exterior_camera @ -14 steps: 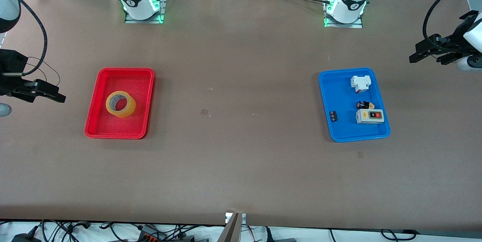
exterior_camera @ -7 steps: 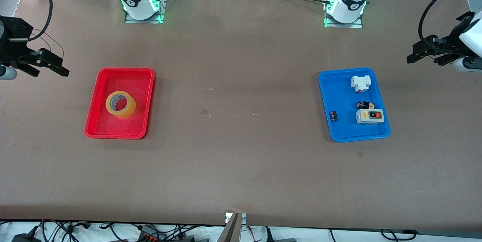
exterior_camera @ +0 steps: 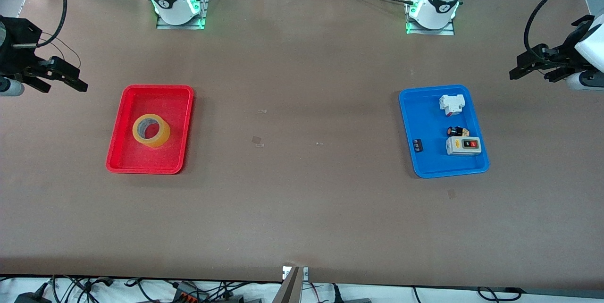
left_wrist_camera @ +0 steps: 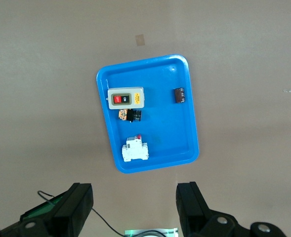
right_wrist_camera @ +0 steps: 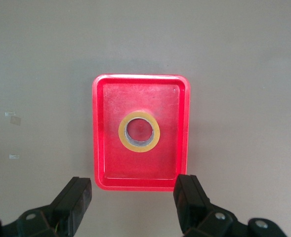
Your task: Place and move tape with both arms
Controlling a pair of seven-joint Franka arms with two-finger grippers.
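The right tool [exterior_camera: 60,79] hung with its fingers apart, holding nothing, above the bare desk [exterior_camera: 302,208] at the right arm's end, just outside the red tray [exterior_camera: 123,126]. The tape [exterior_camera: 151,130] lay flat in that tray, its hole facing up, so it had no long side to line up with. From the right tool the tape sat toward the middle of the desk and lower down. The left tool [exterior_camera: 533,68] waited, fingers also apart and empty, over the desk's other end beside the blue tray [exterior_camera: 427,119] of small switches. By my judgement the right arm was far nearer the tape.
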